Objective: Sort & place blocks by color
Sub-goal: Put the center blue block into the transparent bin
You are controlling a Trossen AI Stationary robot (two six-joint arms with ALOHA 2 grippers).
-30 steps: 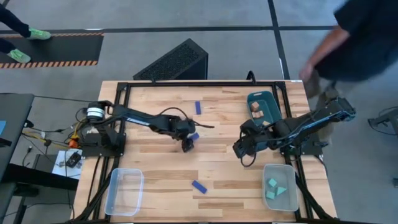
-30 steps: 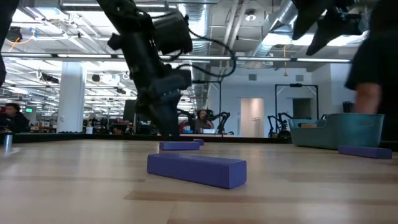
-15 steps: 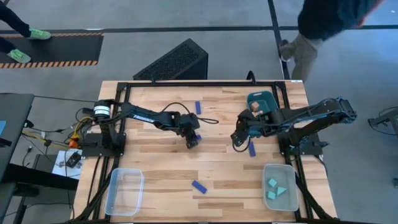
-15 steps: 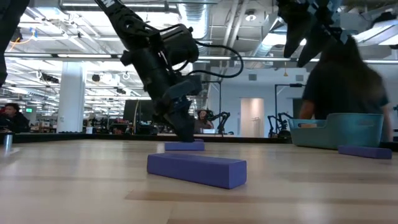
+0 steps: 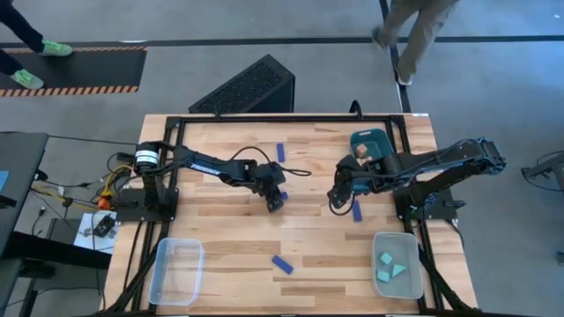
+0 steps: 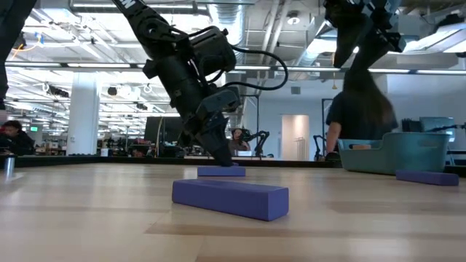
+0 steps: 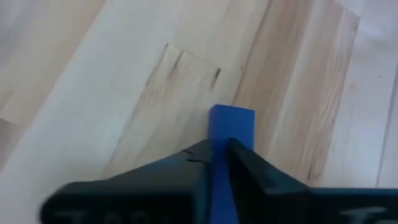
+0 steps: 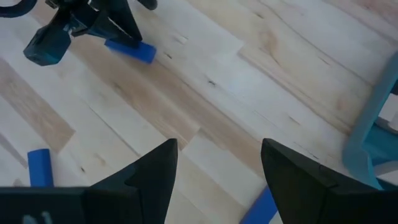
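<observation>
Left gripper (image 7: 219, 152) closing on a dark blue bar (image 7: 231, 124) near table centre. Lift straight, keeping it level, then carry toward seven o'clock tray (image 5: 176, 271). Right gripper (image 8: 217, 165) apart, idle at three o'clock.

An overhead camera looks straight down on the whole bench (image 5: 220, 229); a second sits at bench-top height, facing level into the room. Each wrist camera peers closely past its own tool. All four views share the blue bar (image 5: 278, 201) at the bench's middle.
</observation>
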